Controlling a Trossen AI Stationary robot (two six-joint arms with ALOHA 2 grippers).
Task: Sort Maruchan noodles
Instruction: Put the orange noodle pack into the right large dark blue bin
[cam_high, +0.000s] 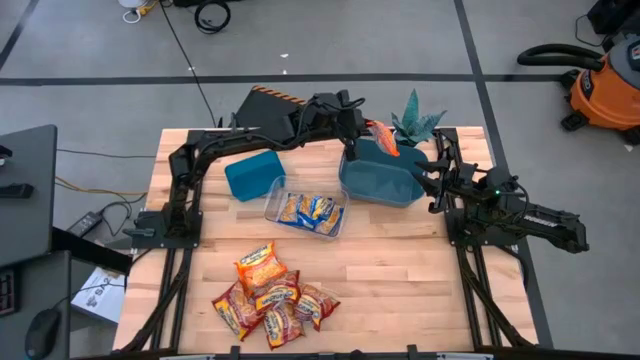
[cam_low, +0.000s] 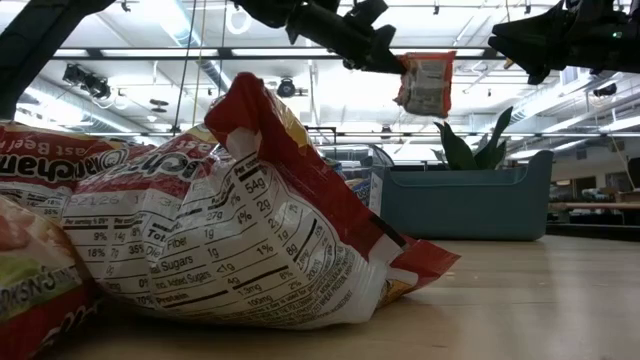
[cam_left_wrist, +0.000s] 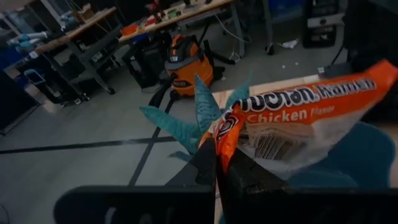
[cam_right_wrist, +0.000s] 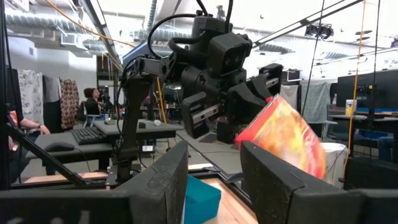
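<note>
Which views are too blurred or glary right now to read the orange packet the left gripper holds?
Left wrist view: the orange packet is near and slightly soft, "Chicken" still legible. Low view: ceiling lights backlight it, print unreadable; the foreground packets are legible though very close. High view: evenly lit, no glare, but the packet shows too small to read.

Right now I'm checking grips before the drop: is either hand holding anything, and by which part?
The left hand pinches an orange noodle packet by one end edge, above the larger teal bin. The right hand is open, holding nothing.
</note>
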